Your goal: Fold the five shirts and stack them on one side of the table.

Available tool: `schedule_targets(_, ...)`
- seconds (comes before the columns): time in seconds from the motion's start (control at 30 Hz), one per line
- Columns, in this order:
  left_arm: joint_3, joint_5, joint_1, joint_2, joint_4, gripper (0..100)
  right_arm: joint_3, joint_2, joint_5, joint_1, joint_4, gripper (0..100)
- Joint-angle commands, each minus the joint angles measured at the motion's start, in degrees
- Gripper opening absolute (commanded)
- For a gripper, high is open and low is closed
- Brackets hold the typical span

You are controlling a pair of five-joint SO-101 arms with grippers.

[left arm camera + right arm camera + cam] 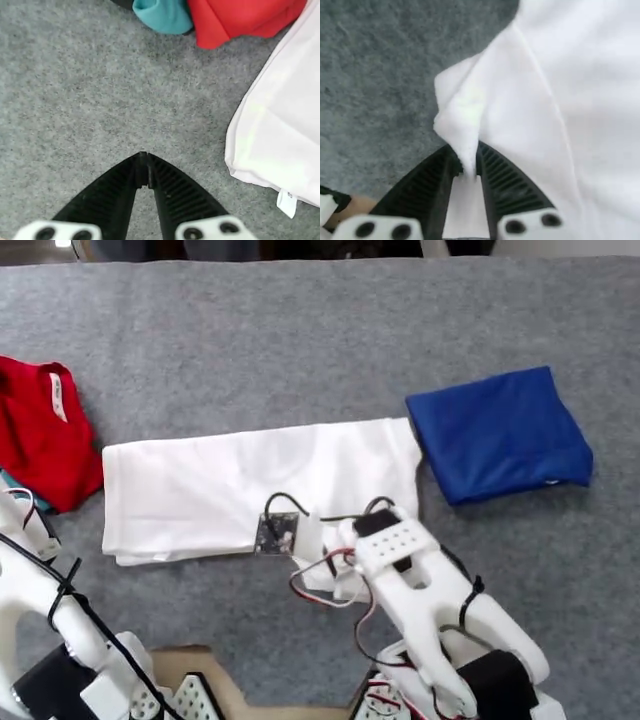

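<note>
Currently, the grey felt-covered table [300, 330] carries a white cotton shirt [200, 495], part-folded into a long band. Its long axis runs across the table, parallel to the arms' side. A folded blue shirt [498, 432] lies at the white shirt's right end, touching or nearly so. A crumpled red shirt [40, 435] lies just off its left end, with a teal garment [162, 15] beside that.

The right gripper [466, 160] is clamped on the white shirt's near edge, right of its middle. The left gripper [144, 167] is closed on nothing, over bare felt near the white shirt's left end.

Judgement: the right arm is placed to make any fold across the long axis.
</note>
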Motion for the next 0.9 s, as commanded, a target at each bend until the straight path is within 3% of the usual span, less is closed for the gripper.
schedule_targets(0.0,-2.77,-0.44,0.57,-1.67,-0.18,3,-6.37,-0.84,0.35,1.41,4.84,1.4)
schedule_targets(0.27,-7.78,-0.26,0.66,-1.49,-0.18,3,-21.93,4.79,0.62,1.49,13.71,1.4)
schedule_targets(0.87,-9.27,-0.35,0.66,-1.14,-0.18,3,-62.55,40.31,8.09,5.19,19.34,1.4)
